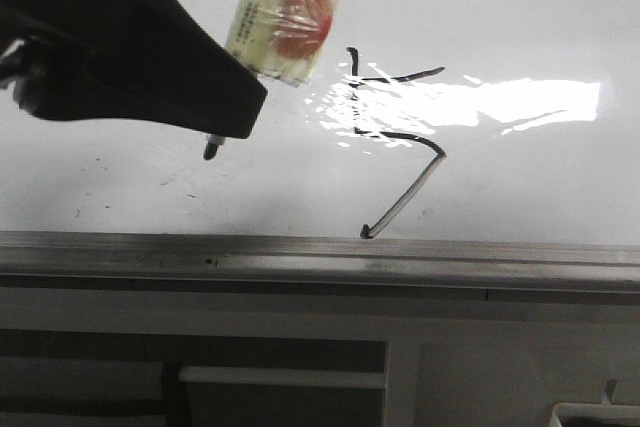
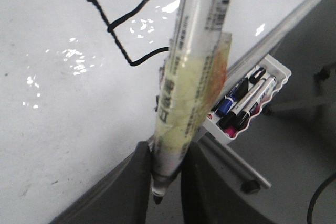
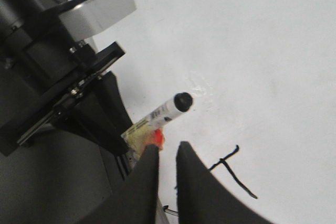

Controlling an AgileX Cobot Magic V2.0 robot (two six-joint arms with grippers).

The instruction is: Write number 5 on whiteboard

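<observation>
The number 5 is drawn in thin black strokes on the glossy whiteboard, its long tail slanting down to the rail. My left gripper is shut on a marker wrapped in yellowish tape with a red patch. The marker's dark tip points down at the board, left of the 5 and apart from its strokes. The left wrist view shows the marker clamped between the fingers and the 5's upper strokes. My right gripper is partly open and empty over the board, beside the marker.
A grey aluminium rail edges the board's near side, with grey panels below it. A white tray holding several spare markers hangs by the rail. The left arm's black body stands close to my right gripper.
</observation>
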